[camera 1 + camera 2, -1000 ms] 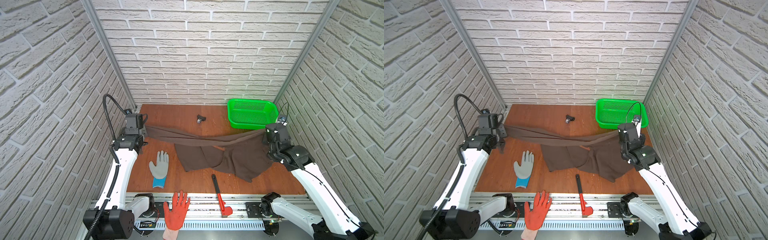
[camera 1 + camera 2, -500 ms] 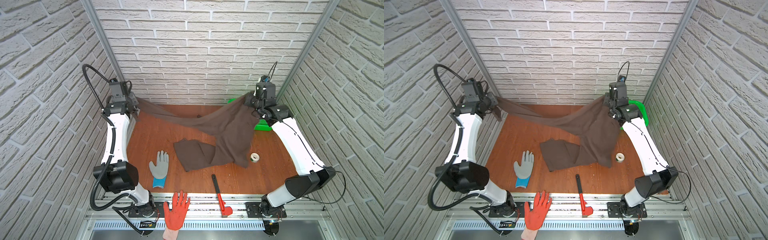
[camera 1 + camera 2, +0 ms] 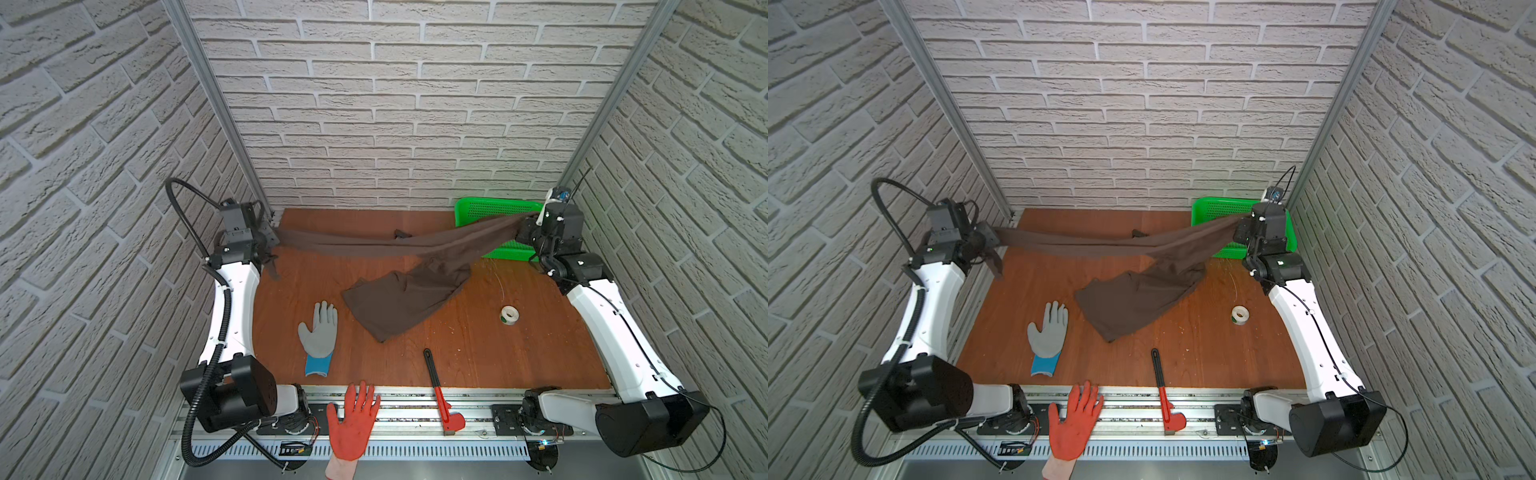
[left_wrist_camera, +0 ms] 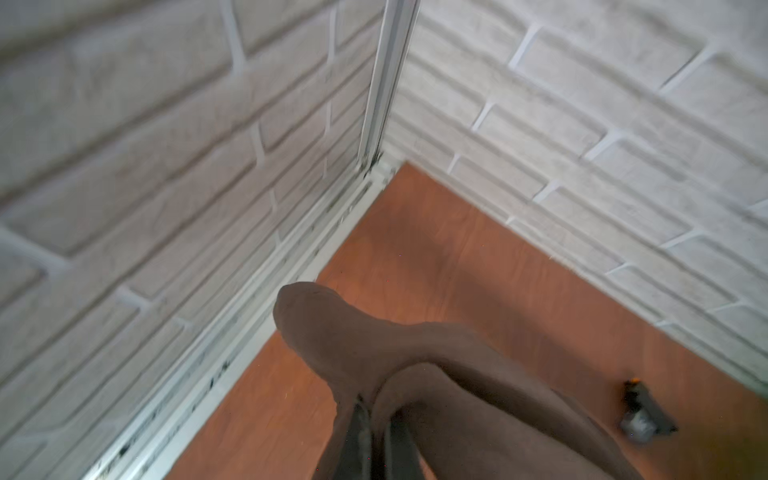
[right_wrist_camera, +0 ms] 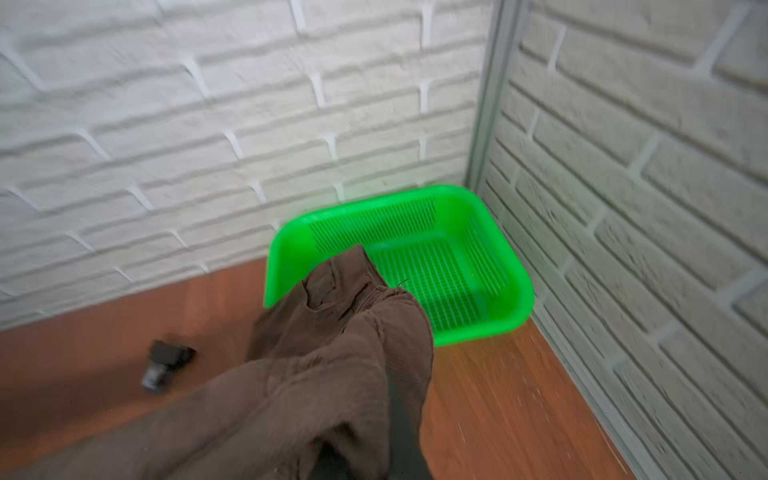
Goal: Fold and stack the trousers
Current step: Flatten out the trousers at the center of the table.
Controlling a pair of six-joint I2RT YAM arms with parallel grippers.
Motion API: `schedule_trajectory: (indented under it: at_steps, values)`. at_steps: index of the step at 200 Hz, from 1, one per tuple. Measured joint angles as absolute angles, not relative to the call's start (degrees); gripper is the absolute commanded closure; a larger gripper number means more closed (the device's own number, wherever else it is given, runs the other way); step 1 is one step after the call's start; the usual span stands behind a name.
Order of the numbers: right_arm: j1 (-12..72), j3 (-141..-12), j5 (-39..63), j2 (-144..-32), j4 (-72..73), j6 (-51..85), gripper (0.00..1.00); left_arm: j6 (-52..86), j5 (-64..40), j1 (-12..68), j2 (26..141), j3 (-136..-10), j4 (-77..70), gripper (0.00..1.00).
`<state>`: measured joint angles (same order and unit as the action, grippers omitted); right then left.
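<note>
Orange glove (image 3: pixel 353 419) lies flat across the ribbed metal rail at the front, far from both grippers. Behind it, on the reddish wood-grain table (image 3: pixel 519 361), are the black handle of a slim pipe wrench (image 3: pixel 435 378) whose red head juts out over the rail, a knitted grey glove (image 3: pixel 319 332) with a blue cuff, and a small white tape roll (image 3: pixel 508 314). The roll sits well in front of the right gripper (image 3: pixel 525 227), with bare board around it.

The trousers (image 3: pixel 399 291), soft matte brown cloth, lie in a crumpled wedge between and in front of the grippers, then rise into a sagging band strung across. The left gripper (image 3: pixel 270 245) is pinched tight on one end, hard by the left wall. The right is clamped on the seamed, gathered end over the green mesh basket (image 3: pixel 494 210). A small dark clip (image 3: pixel 401 234) lies behind the band.

Half a second ago both grippers were far higher, and the cloth hung like a curtain.
</note>
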<state>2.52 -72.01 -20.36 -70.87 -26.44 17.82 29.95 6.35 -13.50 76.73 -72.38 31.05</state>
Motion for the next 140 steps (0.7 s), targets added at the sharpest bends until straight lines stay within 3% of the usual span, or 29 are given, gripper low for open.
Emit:
schedule_trajectory:
  at_steps: [41, 140]
  values:
    - [-0.93, -62.89, -21.93, -66.61, -33.87, 19.73, 0.94, 36.23, 6.35, -16.71, 67.77, -55.66, 33.52, 1.0]
    - [-1.45, -52.97, -30.22, -51.31, -41.54, 22.2, 0.94, 40.18, 6.5, -16.86, 52.75, -45.82, 36.99, 1.0]
